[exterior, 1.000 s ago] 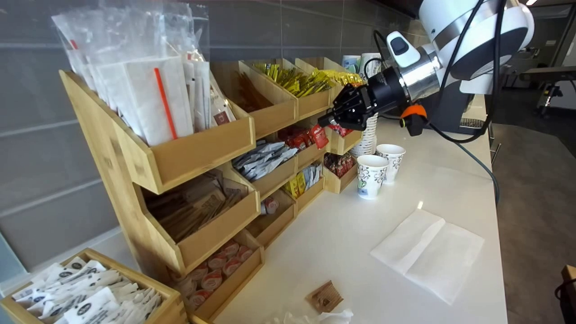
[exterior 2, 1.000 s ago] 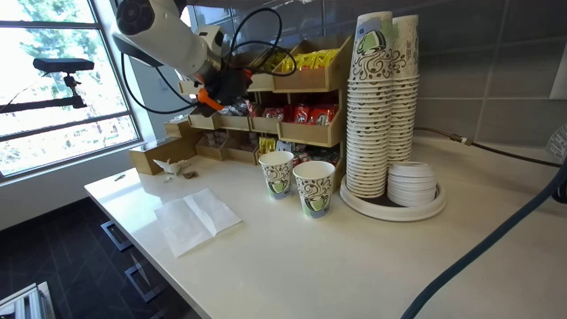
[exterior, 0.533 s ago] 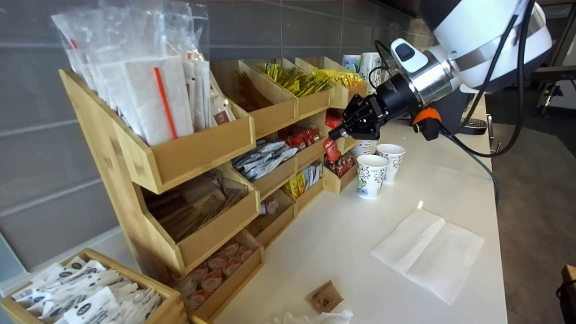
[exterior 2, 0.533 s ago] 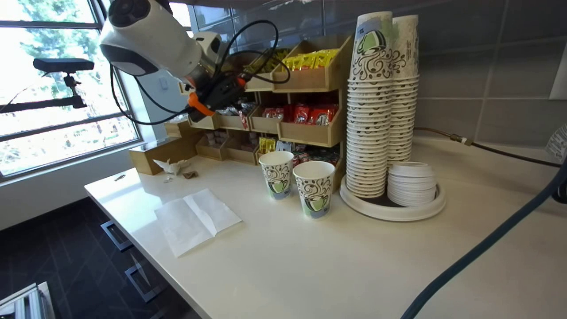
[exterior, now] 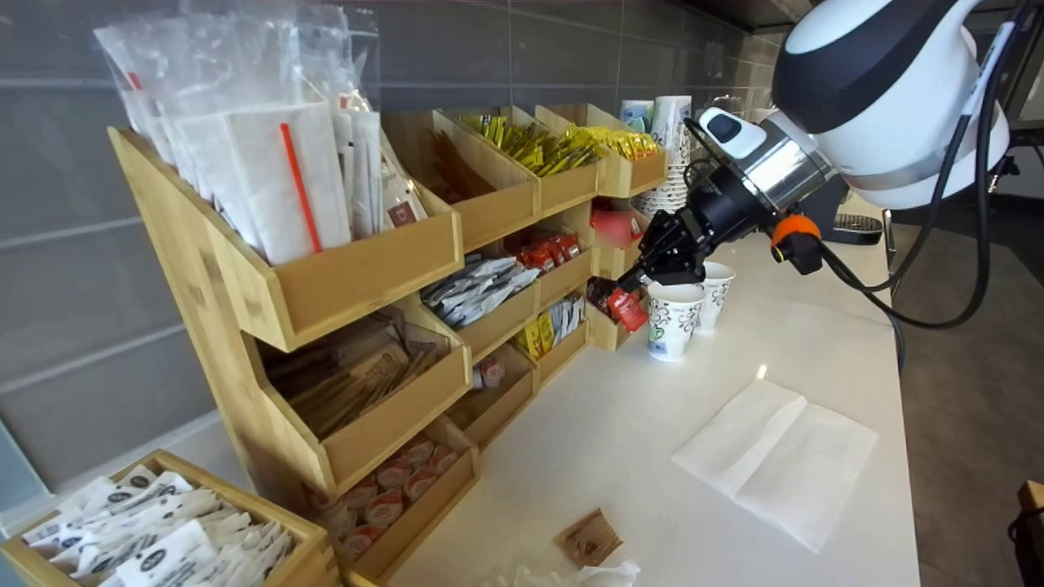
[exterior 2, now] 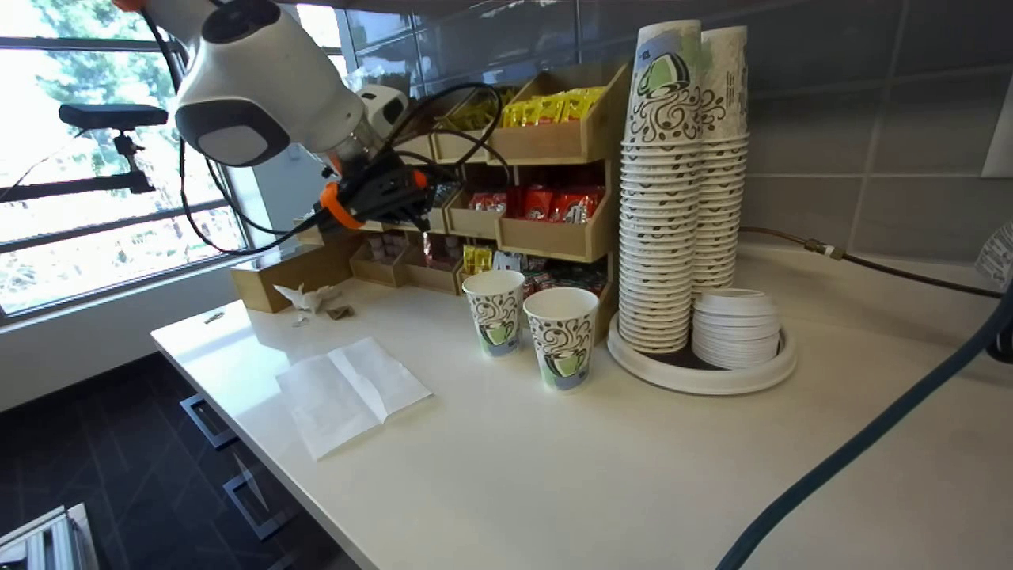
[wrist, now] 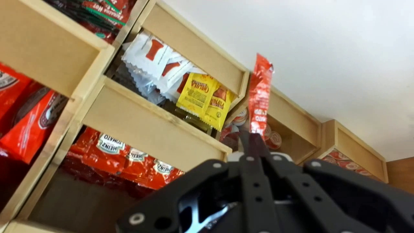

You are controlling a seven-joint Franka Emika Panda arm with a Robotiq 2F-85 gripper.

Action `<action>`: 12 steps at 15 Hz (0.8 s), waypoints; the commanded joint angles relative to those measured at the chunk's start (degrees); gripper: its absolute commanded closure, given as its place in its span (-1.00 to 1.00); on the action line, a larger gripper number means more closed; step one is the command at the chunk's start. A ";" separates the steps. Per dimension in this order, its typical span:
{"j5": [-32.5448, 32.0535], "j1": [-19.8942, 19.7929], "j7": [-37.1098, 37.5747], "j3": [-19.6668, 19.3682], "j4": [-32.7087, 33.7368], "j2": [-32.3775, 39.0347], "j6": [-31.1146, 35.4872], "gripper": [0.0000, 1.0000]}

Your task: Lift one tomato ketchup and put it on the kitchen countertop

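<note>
Smooth and white, the kitchen countertop (exterior: 587,432) runs along a wall of dark grey tiles (exterior: 73,204). Higher up, the gripper (wrist: 252,137) has its two fingers pinched together on one end of the tomato ketchup sachet (wrist: 259,94). The lifting looks done, so I think the job now is to bring it down and set it on the countertop. The pinch should be snug, not hard, because a soft sachet might pop. Go down slowly, and let go only when the sachet touches the white top, so it doesn't flop away.

The sachet is small, flat, red and shiny, with pale letters that look upside down in the wrist view; most are too blurry to read. In an exterior view it hangs at a slant from the fingertips, up in the air.

Near it in that view are the wooden rack (exterior: 375,269) and a paper cup (exterior: 674,326). I can't tell just how close they are, so steer away from both. A good spot might be between the rack and the white paper (exterior: 779,461).
</note>
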 commanded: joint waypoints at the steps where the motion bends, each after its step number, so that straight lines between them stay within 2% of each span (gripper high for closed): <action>1: -9.42 -2.36 11.73 0.60 -1.57 -1.09 -4.39 1.00; 8: -25.99 -5.36 31.31 0.85 -0.92 -0.58 -12.94 1.00; 12: -30.99 -3.40 37.74 -0.71 0.02 0.24 -16.19 1.00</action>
